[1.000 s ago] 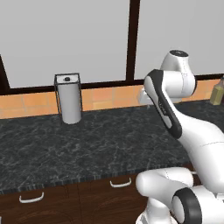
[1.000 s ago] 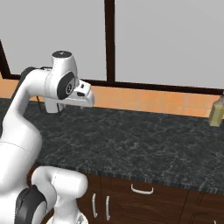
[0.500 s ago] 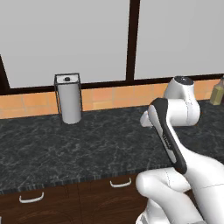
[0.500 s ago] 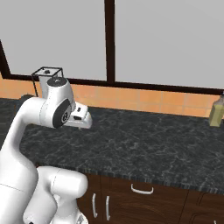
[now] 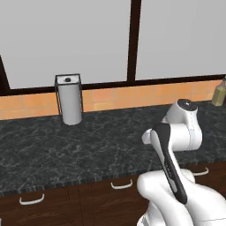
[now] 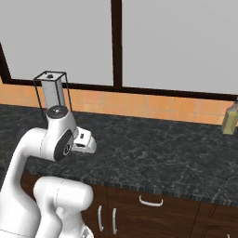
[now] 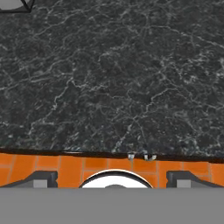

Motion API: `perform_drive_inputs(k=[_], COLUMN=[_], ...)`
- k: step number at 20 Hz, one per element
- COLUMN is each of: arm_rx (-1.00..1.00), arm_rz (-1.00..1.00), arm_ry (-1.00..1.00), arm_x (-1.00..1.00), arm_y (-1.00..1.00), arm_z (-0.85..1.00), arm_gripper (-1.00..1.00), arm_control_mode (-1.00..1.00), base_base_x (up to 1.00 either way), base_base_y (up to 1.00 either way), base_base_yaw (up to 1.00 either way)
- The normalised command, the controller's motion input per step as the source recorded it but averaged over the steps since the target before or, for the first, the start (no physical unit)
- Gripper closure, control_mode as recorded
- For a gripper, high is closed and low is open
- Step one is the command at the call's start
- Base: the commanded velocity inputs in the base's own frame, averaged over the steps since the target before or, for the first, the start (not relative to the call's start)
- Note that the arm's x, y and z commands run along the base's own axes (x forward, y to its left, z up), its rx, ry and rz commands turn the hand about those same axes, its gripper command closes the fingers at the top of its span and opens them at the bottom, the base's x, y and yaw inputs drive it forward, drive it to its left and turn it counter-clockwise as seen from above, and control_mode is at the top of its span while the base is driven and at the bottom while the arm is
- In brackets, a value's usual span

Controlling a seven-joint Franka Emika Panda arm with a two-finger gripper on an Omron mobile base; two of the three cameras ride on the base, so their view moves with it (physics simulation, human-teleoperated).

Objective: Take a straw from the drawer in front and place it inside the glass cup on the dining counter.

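The drawer [image 5: 121, 187] sits shut in the dark brown cabinet front just under the near edge of the black speckled counter [image 5: 88, 145], its curved silver handle facing us; in the right base view we see the same drawer [image 6: 153, 197] right of two narrow doors with upright handles [image 6: 107, 219]. Being shut, it hides whatever lies inside. More drawer fronts run to its left and right in the left base view, the outer ones cut off by the frame.

The gripper [image 7: 113, 179] hangs above the counter with its fingers [image 7: 41, 177] released and spread wide, nothing between them. From the right base view the gripper [image 6: 86, 142] points down; its fingers are too small there for us to make out.

On the far left of the counter stands a white roll in a wire frame [image 5: 68, 99]. At the far right stands a yellowish bottle [image 6: 230, 118], its top clipped in the left base view. Behind runs an orange tiled strip [image 5: 114, 97], and above it large grey window panes [image 5: 66, 35] split by a dark post.
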Motion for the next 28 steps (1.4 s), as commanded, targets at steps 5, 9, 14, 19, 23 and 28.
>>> perform_drive_inputs(k=[5, 9, 14, 19, 23, 28], arm_rx=[0.00, 0.00, 0.00, 0.00, 0.00, 0.00], arm_rz=[0.00, 0.00, 0.00, 0.00, 0.00, 0.00], arm_ry=[0.00, 0.00, 0.00, 0.00, 0.00, 0.00], arm_x=[0.00, 0.00, 0.00, 0.00, 0.00, 0.00], arm_y=[0.00, 0.00, 0.00, 0.00, 0.00, 0.00], arm_z=[0.00, 0.00, 0.00, 0.00, 0.00, 0.00], arm_gripper=[-1.00, -1.00, -1.00, -1.00, -1.00, -1.00], arm_control_mode=[1.00, 1.00, 1.00, 1.00, 1.00, 1.00], base_base_x=[-0.07, -0.10, -0.30, -0.49, -0.50, -0.31], base_base_y=[-0.58, -0.51, -0.13, -0.44, -0.58, -0.43], base_base_yaw=[0.09, 0.17, 0.30, 0.36, 0.39, 0.41])
